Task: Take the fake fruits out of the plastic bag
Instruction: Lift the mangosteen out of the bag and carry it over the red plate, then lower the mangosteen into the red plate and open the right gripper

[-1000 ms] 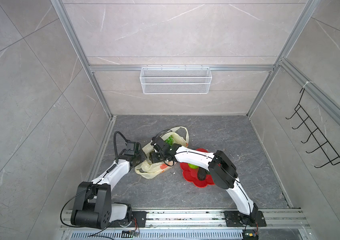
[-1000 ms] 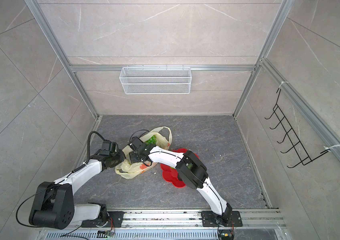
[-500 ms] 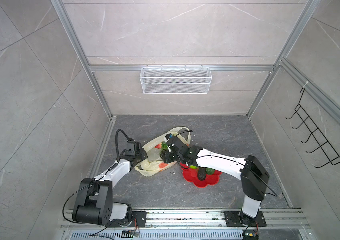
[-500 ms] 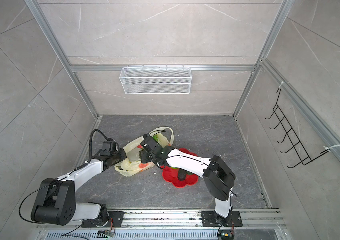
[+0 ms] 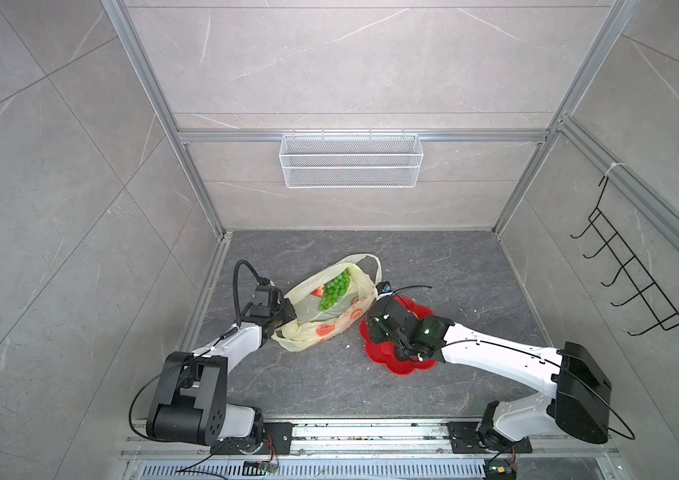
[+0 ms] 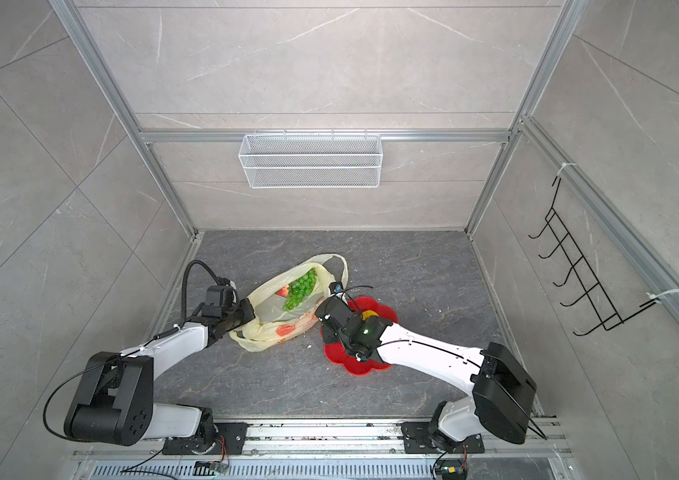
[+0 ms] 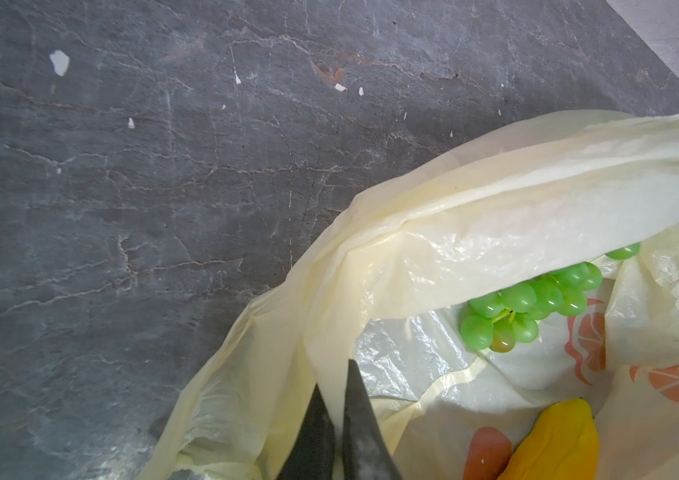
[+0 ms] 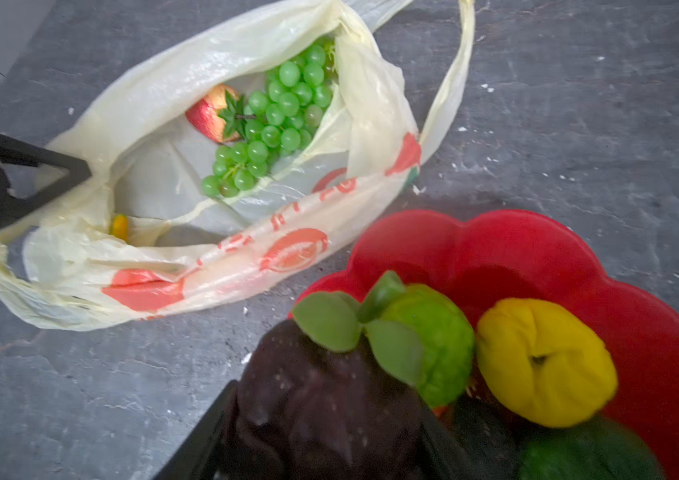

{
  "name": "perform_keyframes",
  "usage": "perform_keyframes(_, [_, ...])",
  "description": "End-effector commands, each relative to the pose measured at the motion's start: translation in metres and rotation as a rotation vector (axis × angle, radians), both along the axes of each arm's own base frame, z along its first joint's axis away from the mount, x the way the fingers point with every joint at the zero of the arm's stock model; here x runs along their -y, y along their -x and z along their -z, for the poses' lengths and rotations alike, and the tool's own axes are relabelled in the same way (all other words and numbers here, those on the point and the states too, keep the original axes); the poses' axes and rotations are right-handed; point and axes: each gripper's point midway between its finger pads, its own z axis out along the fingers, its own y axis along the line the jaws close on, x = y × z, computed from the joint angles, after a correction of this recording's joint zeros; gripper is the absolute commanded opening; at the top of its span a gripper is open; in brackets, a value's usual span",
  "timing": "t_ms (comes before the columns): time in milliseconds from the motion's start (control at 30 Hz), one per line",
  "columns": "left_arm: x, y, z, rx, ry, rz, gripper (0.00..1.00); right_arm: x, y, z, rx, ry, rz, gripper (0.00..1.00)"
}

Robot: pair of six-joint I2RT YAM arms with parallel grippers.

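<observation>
Your left hand [image 7: 333, 382] has its fingers pressed together on the plastic bag [image 5: 321, 322], pinching the thin film of the rim at the end of the mouth nearest that arm. The bag lies on its side on the grey counter [image 5: 329, 386] with its mouth gaping, just beside the red flower-shaped plate [image 8: 537, 249].

Inside the bag you can see the green grape bunch [image 8: 275, 116] at the far end. The strawberry [image 8: 208, 114] lies against it. The banana [image 7: 554, 440] sits at the near end, close to your left fingertips and partly under a fold of film.

Your right hand [image 8: 321, 436] is clamped on a dark purple mangosteen, with the smooth skin filling the gap between the two fingers. It hangs at the edge of the plate that faces the bag. You cannot tell whether the mangosteen touches the plate.

The bumpy lime-green fruit [image 8: 441, 336] is on the plate, and the lemon [image 8: 541, 361] sits right against it.
</observation>
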Motion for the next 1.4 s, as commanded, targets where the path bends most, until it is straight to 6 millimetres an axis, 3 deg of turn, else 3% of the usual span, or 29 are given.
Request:
perform_keyframes(0, [0.003,-0.008,-0.012,0.057,0.005,0.026,0.07,0.02,0.012,-0.001,0.056,0.047,0.086,0.49])
perform_keyframes(133, [0.003,-0.007,-0.012,0.059,0.004,0.025,0.07,0.036,0.022,0.015,0.057,0.06,0.188,0.49])
perform_keyframes(367, [0.003,-0.007,-0.01,0.055,0.008,0.024,0.07,0.047,0.029,0.033,0.059,0.047,0.346,0.49])
perform_keyframes(633, [0.004,-0.007,-0.01,0.054,0.011,0.025,0.07,0.045,0.034,0.056,0.015,0.032,0.432,0.5])
perform_keyframes(933, [0.005,-0.008,-0.008,0.05,0.02,0.028,0.08,0.041,0.032,0.068,0.001,0.059,0.464,0.51])
perform_keyframes(1367, [0.006,-0.008,-0.008,0.048,0.023,0.03,0.08,0.038,0.029,0.075,-0.002,0.088,0.492,0.58])
